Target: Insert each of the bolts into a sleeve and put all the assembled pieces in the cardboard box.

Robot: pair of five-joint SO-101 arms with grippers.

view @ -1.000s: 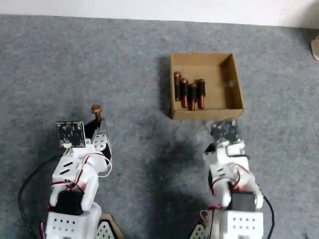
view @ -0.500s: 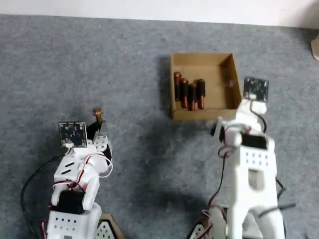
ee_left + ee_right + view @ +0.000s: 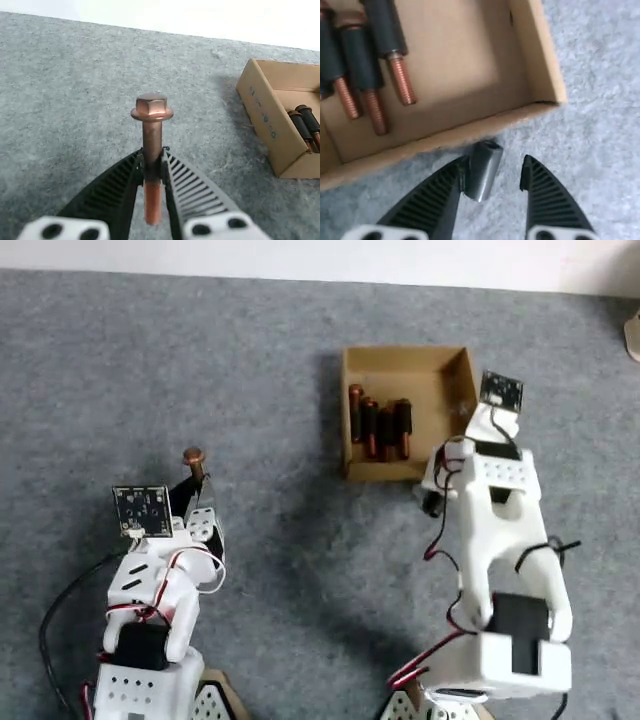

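Observation:
My left gripper [image 3: 152, 157] is shut on the shank of a copper bolt [image 3: 151, 125], held head up above the grey carpet. In the high view that bolt [image 3: 193, 460] stands at the left, well apart from the cardboard box [image 3: 465, 370]. Several assembled bolt-and-sleeve pieces [image 3: 378, 427] lie side by side in the box's left half [image 3: 370, 55]. My right gripper [image 3: 495, 167] is open on the carpet just outside the box's near wall [image 3: 470, 130]. A dark sleeve [image 3: 482, 170] lies between its fingers, against one of them.
Grey carpet [image 3: 280, 360] covers the whole work surface, with open floor between the two arms and left of the box. The box's right half [image 3: 470, 60] holds nothing. A pale object [image 3: 632, 335] sits at the far right edge.
The right arm has moved a short way forward to the box's near right corner. The left arm with its bolt has barely moved.

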